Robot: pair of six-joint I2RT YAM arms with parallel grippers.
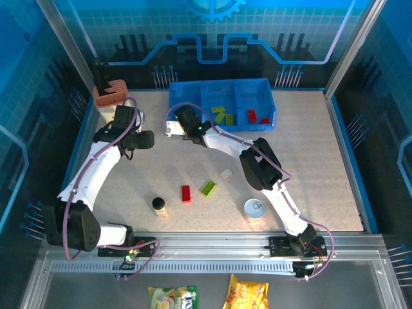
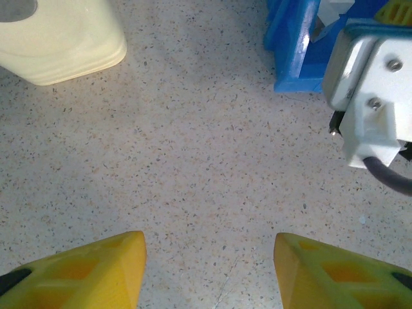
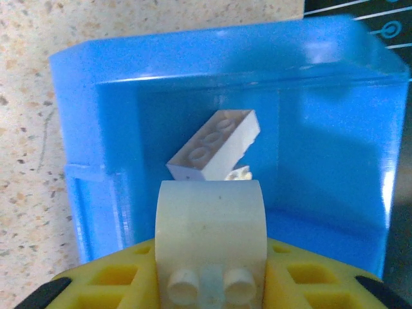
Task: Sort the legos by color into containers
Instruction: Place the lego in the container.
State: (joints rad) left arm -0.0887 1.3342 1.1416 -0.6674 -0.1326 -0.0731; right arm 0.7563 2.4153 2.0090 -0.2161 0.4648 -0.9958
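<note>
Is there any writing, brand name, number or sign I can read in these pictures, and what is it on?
No words or numbers can be read anywhere.
green and yellow packet: printed, but too small and blurred to read.
yellow packet: printed, but too blurred to read.
gear symbol on the back wall, with circuit-like lines: a graphic with no lettering.
tin can: no legible label.

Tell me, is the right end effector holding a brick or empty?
Holding: a white brick sits between the right end effector's fingers, over the blue compartment containing a second white brick.
</note>
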